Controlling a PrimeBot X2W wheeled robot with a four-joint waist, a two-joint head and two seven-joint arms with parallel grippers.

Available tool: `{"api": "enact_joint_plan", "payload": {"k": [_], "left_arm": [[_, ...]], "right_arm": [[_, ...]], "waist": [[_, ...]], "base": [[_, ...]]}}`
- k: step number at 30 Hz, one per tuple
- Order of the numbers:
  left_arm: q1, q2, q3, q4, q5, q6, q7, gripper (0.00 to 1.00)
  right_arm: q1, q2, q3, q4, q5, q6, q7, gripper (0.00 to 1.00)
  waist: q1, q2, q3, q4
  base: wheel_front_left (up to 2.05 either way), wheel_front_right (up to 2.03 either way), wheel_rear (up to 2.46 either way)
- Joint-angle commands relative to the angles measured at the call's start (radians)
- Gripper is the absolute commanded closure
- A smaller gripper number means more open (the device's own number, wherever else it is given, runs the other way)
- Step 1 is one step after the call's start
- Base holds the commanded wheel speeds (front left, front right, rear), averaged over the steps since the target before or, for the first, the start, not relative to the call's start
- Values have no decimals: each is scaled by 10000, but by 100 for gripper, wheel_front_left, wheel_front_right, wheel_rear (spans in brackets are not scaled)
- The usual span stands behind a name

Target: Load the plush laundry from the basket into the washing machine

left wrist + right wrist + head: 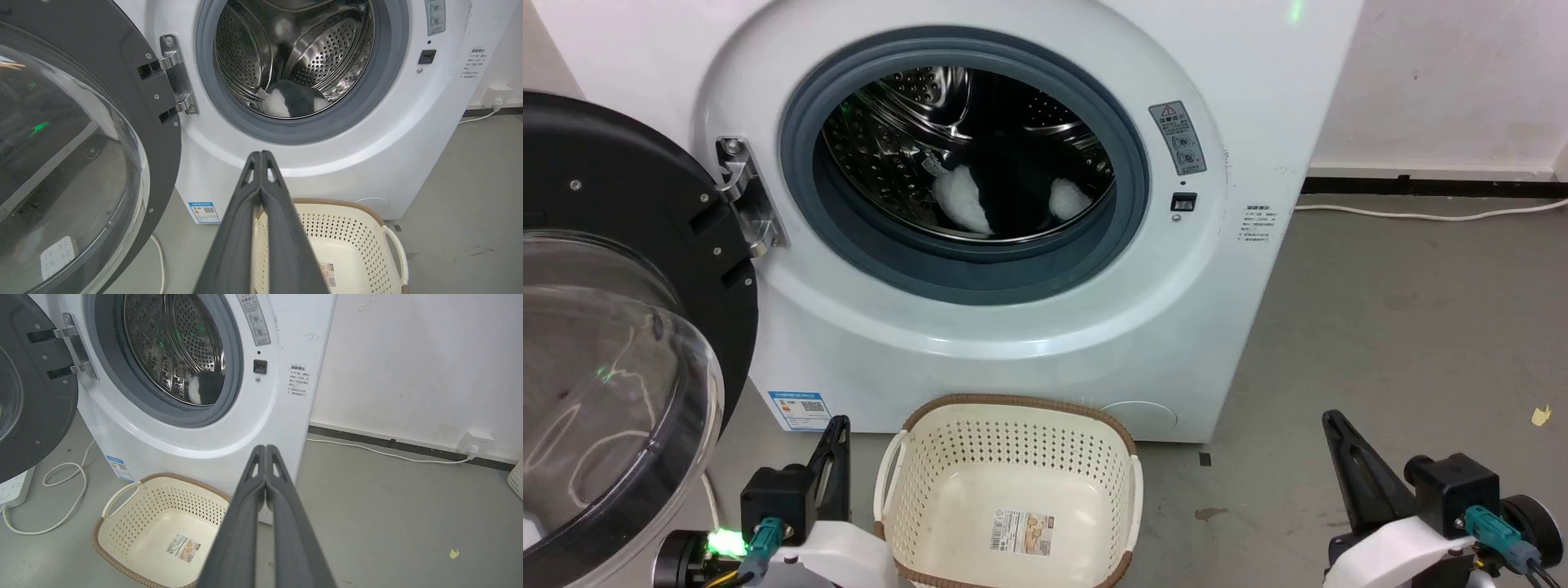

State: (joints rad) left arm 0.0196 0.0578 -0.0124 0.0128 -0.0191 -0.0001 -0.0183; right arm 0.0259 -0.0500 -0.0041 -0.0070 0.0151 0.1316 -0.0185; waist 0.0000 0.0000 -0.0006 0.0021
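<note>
The black plush laundry with white patches lies at the bottom of the steel drum of the white washing machine; I also see the plush laundry in the left wrist view and the plush laundry in the right wrist view. The cream basket stands on the floor before the washer with nothing but its label inside. My left gripper is shut, held low left of the basket. My right gripper is shut too, off to the right of the basket. Nothing is held between either pair of fingers.
The washer's black-rimmed clear door hangs open at the left. A white cable and a power strip lie on the grey floor under it. Another cord runs along the wall at the right. A yellow scrap lies on the floor.
</note>
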Motion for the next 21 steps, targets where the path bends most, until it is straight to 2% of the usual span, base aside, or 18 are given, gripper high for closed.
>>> {"api": "enact_joint_plan", "payload": {"k": [1,21], "left_arm": [[-162,-23,62,-70,107,1,42,100],[-196,-76,124,-128,191,1,183,100]], "right_arm": [[-196,-2,17,46,-81,-9,43,100],[-259,-2,41,70,-151,-9,185,100]], "waist": [[0,0,1,-3],[0,0,6,-21]], "base": [[0,0,0],[0,0,0]]}}
